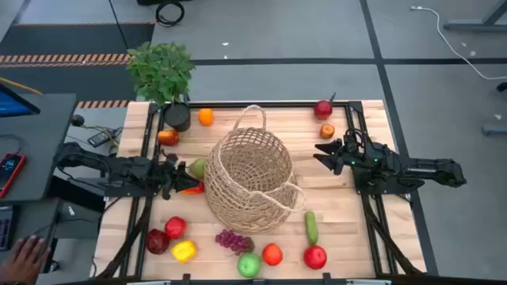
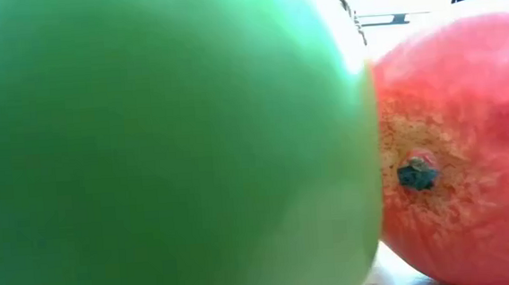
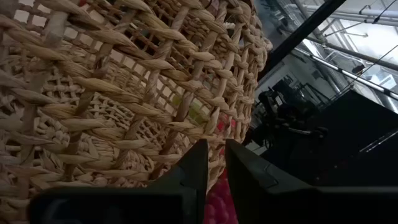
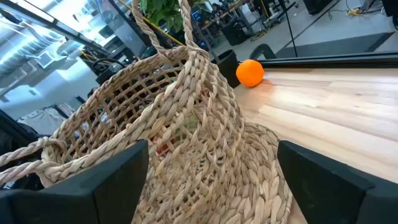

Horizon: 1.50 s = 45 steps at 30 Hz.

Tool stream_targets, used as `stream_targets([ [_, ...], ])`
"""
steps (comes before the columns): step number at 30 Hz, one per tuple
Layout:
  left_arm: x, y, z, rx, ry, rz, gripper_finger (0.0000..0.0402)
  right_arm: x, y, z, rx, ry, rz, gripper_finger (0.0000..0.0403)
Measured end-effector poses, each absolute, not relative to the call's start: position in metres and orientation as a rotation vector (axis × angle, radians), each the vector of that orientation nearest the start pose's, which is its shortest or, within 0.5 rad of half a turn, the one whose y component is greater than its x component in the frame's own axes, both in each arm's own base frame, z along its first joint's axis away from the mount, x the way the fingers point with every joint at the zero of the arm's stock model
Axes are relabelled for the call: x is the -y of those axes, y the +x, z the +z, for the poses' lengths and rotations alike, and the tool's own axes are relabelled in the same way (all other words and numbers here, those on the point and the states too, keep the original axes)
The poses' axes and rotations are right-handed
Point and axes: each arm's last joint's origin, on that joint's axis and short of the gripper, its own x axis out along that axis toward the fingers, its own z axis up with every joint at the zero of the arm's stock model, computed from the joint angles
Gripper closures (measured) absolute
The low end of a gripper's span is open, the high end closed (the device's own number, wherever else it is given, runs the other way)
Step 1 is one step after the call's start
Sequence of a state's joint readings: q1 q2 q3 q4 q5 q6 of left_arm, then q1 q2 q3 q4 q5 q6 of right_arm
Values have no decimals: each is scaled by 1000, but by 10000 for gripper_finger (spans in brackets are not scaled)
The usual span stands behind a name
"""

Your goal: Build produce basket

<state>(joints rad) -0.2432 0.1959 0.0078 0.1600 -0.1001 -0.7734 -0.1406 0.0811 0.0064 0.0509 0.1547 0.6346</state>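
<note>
The tan wicker basket point(image 1: 249, 170) stands at the table's middle, its opening upward and one handle point(image 1: 253, 115) toward the far edge. My left gripper point(image 1: 188, 177) is at the basket's left edge, nearly shut, beside a green pear point(image 1: 198, 166) and a red pepper point(image 1: 192, 188). My right gripper point(image 1: 323, 152) hangs open right of the basket, touching nothing. Produce lies around: an orange point(image 1: 206, 117), a red apple point(image 1: 323, 108), a cucumber point(image 1: 311, 226), purple grapes point(image 1: 234, 241). The low view is filled by a green apple point(image 2: 147, 150) and a red fruit point(image 2: 470, 145). My left gripper has its fingertips point(image 3: 202, 152) on the basket's wicker at its left edge point(image 3: 215, 163), where a bit of weave shows in the narrow gap between them. It comes level from the table's left. Which strand it has I cannot tell. The basket rests on the table.
A potted plant point(image 1: 162, 71) in a black pot point(image 1: 177, 117) stands at the far left corner. More fruit lies along the near edge: a yellow pepper point(image 1: 184, 251), a green apple point(image 1: 249, 265), a red apple point(image 1: 315, 256). A person's hand point(image 1: 28, 255) shows off the table, near left.
</note>
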Motion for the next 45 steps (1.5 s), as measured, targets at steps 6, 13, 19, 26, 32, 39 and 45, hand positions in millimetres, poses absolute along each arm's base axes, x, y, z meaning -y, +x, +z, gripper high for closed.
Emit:
stream_targets([
  [6,24,107,165,-82,-767,-125,343,19,100,164,71,630,-293,42],
  [13,24,107,165,-82,-766,-125,340,19,100,164,71,630,-293,42],
  [19,24,107,165,-82,-767,-125,339,19,100,164,71,630,-293,42],
  [26,24,107,165,-82,-767,-125,344,19,100,164,71,630,-293,42],
  [32,24,107,165,-82,-767,-125,339,19,100,164,71,630,-293,42],
  [39,24,107,165,-82,-767,-125,344,19,100,164,71,630,-293,42],
  [45,24,107,165,-82,-767,-125,339,19,100,164,70,630,-293,42],
])
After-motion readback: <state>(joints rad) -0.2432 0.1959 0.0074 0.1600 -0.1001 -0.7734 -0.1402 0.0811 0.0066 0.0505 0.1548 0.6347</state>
